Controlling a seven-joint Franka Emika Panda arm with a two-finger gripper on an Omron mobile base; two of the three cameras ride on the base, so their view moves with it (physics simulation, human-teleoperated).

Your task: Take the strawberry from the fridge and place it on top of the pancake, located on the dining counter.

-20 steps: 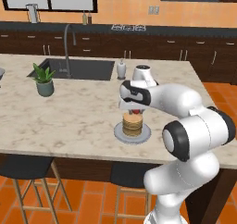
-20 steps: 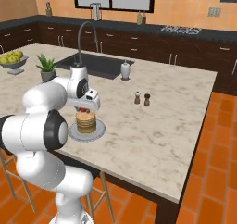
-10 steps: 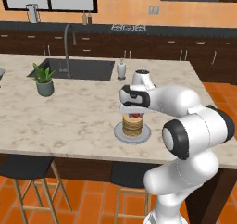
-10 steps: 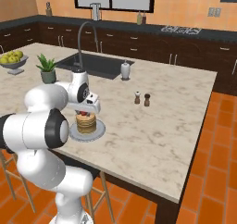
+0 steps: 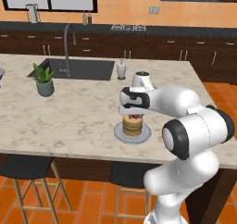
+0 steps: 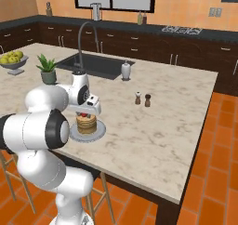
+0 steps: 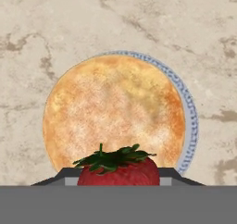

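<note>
While the pincer (image 7: 118,179) pinches the strawberry (image 7: 118,168), its leafy crown points sideways above the pancake (image 7: 113,114).

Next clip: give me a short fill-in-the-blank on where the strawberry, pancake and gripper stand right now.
1. The gripper is shut on the ____.
2. The strawberry hangs directly above the ____.
3. The pancake sits on a round grey ____.
4. The plate rests on the beige marbled dining ____.

Missing words: strawberry; pancake; plate; counter
</note>
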